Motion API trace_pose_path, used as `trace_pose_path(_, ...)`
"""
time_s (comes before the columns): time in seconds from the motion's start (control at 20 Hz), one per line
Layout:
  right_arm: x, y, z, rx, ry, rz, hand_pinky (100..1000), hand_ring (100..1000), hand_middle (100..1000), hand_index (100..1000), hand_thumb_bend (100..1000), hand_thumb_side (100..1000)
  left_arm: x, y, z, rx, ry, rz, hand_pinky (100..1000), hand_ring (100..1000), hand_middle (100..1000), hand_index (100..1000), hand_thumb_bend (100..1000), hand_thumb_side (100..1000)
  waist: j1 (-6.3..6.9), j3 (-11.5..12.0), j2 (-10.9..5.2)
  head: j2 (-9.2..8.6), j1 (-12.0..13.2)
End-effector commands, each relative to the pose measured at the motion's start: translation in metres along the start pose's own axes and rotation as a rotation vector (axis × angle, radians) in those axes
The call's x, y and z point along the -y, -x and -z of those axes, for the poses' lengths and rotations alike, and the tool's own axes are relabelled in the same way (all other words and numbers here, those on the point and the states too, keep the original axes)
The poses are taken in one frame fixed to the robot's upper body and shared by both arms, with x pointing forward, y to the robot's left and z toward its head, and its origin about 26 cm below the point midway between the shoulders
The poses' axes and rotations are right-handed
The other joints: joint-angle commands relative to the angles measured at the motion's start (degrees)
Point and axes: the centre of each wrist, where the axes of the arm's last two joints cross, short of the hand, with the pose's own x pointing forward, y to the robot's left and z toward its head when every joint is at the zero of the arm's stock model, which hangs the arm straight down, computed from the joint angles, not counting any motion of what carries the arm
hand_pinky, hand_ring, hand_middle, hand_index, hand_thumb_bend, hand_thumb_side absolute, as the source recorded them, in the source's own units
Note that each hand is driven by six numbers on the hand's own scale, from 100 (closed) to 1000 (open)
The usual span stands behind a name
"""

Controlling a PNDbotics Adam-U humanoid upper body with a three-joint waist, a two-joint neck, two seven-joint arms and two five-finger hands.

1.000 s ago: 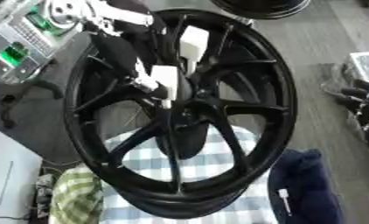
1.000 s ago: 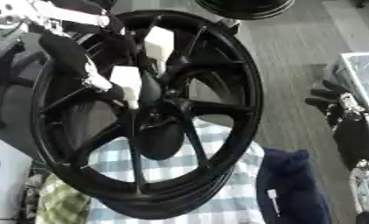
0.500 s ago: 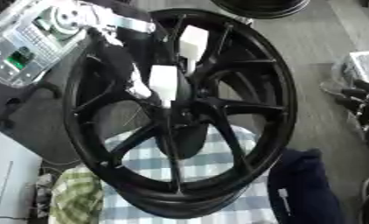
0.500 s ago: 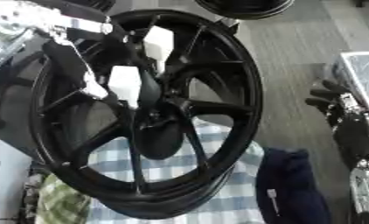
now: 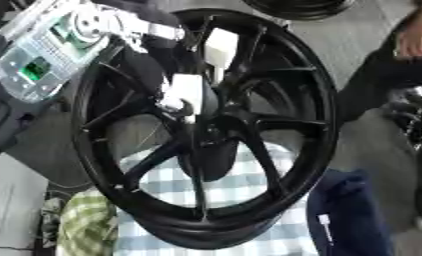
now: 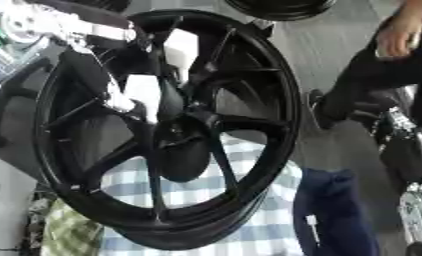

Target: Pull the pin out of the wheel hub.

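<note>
a black wheel hub (image 5: 216, 131), judged heavy and rigid, is seen lying flat on a checked cloth (image 5: 258, 175). the left robot hand (image 5: 181, 96) is pressed among the spokes at its centre; whether its fingers are closed cannot be told, the pin cannot be made out, and any hold is best taken on the pin's exposed end.

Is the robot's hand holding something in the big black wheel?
It cannot be told. The left hand reaches in among the spokes near the wheel hub, by a white block, but its fingers are hidden.

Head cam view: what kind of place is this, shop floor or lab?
Probably a workshop or test bay, not a tidy lab: a big black wheel lies on a checked cloth, another dark rim lies on the grey floor behind.
</note>
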Motion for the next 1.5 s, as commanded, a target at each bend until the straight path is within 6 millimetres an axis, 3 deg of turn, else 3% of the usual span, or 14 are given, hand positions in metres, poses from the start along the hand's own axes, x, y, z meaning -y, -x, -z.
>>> trace_pose_path(0.05,0.003,-0.005,0.002,0.012,0.002,-0.021,1000,783,752,896,100,814,-0.008,-0.002,-0.005,-0.019,-0.014,0.011,891,829,665,675,407,282,-0.16,0.0,-0.78,0.32,0.1)
trace_pose_path(0.35,0.004,-0.004,0.002,0.007,0.004,-0.020,1000,784,752,896,100,814,-0.008,0.000,-0.010,-0.019,-0.011,0.026,891,827,655,601,368,201,-0.14,0.2,-0.78,0.32,0.2)
trace_pose_path(0.5,0.004,-0.004,0.001,0.005,0.006,-0.020,1000,784,752,895,100,818,-0.008,0.003,-0.012,-0.027,-0.007,0.032,892,828,648,576,340,100,-0.12,0.3,-0.81,0.32,0.3)
trace_pose_path(1.0,0.004,-0.003,0.000,-0.003,0.014,-0.021,1000,784,752,895,100,819,-0.011,0.007,-0.019,-0.009,-0.013,0.032,886,819,605,453,124,136,-0.17,0.4,-0.88,0.32,0.4)
trace_pose_path(1.5,0.006,-0.003,-0.002,-0.001,0.018,-0.025,1000,785,752,896,100,816,-0.039,0.001,-0.074,0.030,-0.149,0.108,896,817,594,388,100,155,-0.34,0.7,-1.17,0.32,0.2)
